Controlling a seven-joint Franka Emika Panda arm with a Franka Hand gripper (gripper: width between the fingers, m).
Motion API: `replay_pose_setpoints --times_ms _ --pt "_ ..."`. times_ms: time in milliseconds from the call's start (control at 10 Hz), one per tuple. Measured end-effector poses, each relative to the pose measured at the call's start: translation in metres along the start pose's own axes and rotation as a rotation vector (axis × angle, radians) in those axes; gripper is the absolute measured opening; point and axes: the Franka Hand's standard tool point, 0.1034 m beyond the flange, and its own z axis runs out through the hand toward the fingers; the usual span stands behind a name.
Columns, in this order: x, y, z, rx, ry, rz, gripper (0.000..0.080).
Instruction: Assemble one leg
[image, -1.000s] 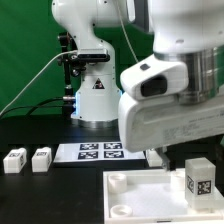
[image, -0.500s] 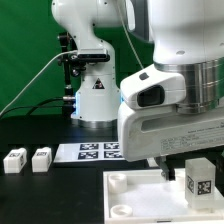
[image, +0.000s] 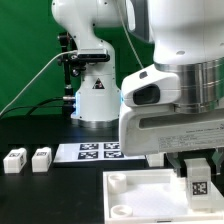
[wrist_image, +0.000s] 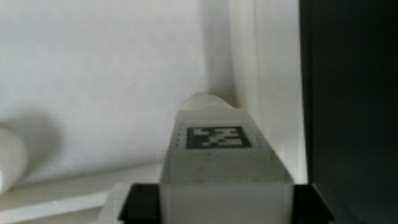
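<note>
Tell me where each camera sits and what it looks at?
Exterior view: off the arm, facing the robot's base across the black table; shows the white arm and gripper.
Wrist view: on the wrist, looking down past the gripper; fingers hard to make out.
Both show the small white oblong leg with a black-and-white tag at the corner of the large white square panel.

Pretty clearly a robotics lab, not anybody's home. You've got a white arm base (image: 95, 98) sitting on a black table (image: 40, 195), a plain green backdrop (image: 25, 50) hung behind it, loose cables (image: 35, 80) trailing off to the side, and a marker board (image: 100, 151) covered in printed tags lying flat. Every leg (image: 15, 161) in sight wears a black-and-white square tag too.
</note>
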Motion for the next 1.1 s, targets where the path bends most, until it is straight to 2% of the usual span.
replay_pose_setpoints --times_ms 400,700,900,1000,1100 --pt "0.0077 -0.0038 0.0008 0.025 0.051 0.644 0.0291" --pt "0.0066 -0.0058 0.0025 0.073 0.056 1.193 0.0292" --pt "0.0071 -0.0055 0.0022 0.083 0.046 1.277 0.0293" --pt "0.0067 -0.0058 0.003 0.081 0.046 1.254 0.0348" --pt "0.0065 -0.006 0.0034 0.08 0.047 1.223 0.0514"
